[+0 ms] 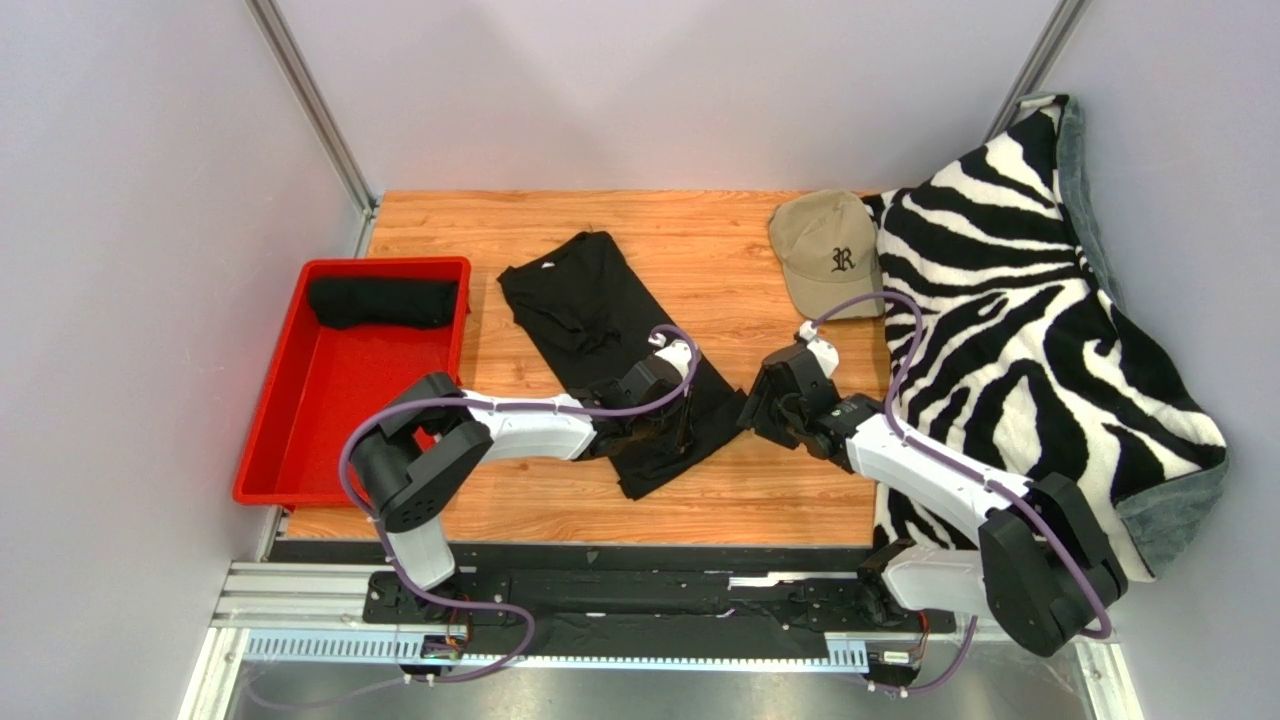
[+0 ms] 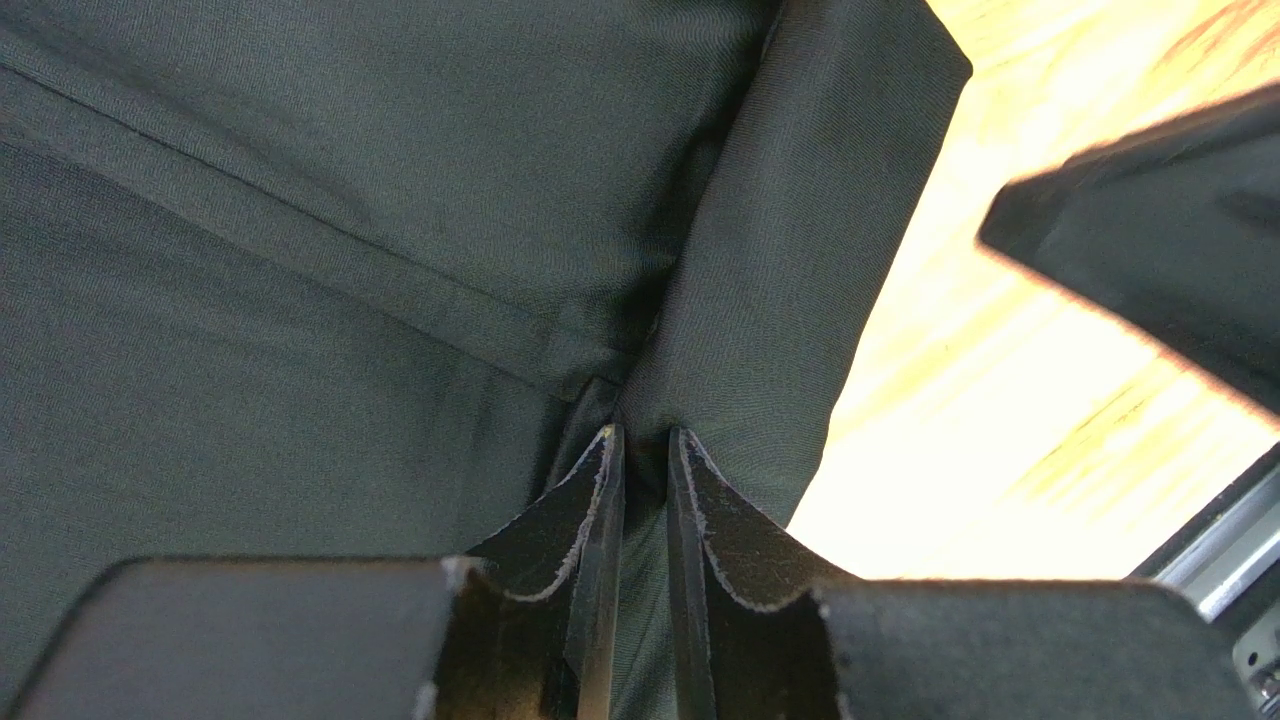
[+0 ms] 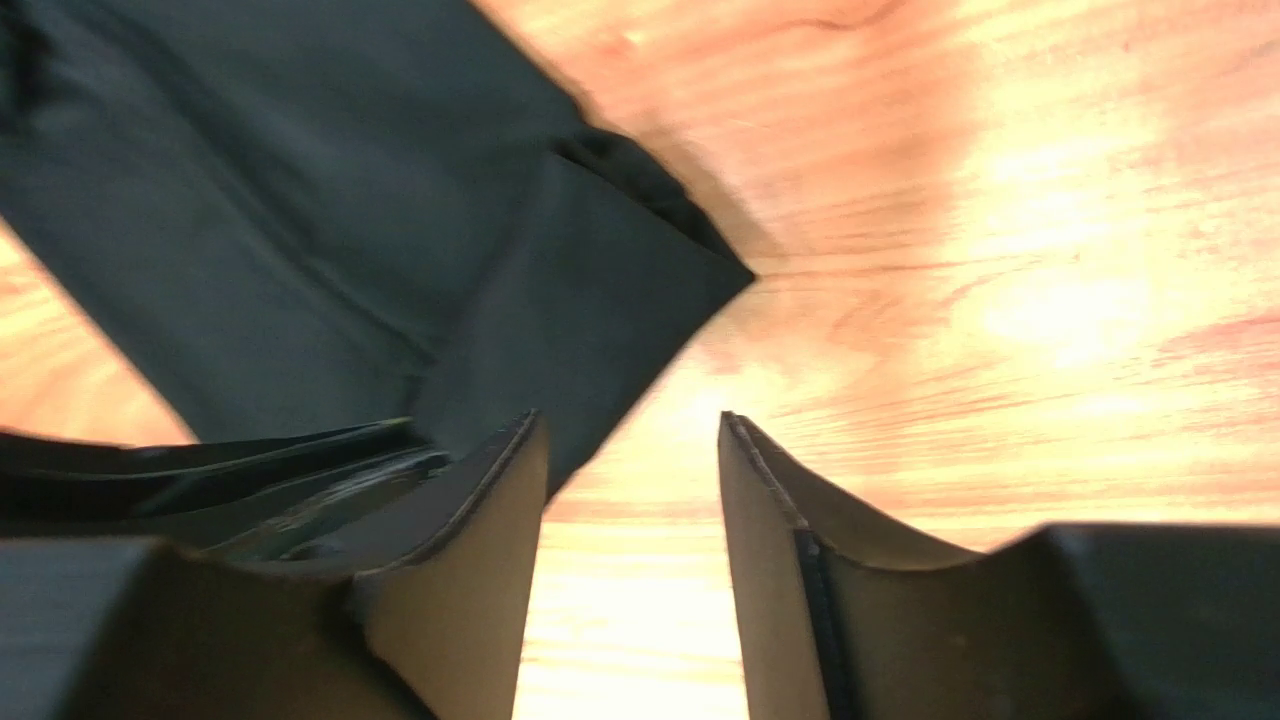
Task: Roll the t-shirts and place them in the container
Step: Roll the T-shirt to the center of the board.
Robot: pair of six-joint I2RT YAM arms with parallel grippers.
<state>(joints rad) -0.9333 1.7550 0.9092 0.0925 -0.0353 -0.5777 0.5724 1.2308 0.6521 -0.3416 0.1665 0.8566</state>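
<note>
The table [image 1: 706, 240] carries a zebra blanket [image 1: 1022, 345] at the right of the frame and a red tray [image 1: 323, 420] at the left holding 1 rolled shirt [image 1: 383, 302]. The black t-shirt [image 1: 579, 308] lies flat and diagonal at centre. The left jaws are nearly closed, pinching a fold near its lower end. The right jaws stand open and empty beside its lower-right corner. Both should probably grip the hem level before rolling toward the collar, or the roll may skew.
</note>
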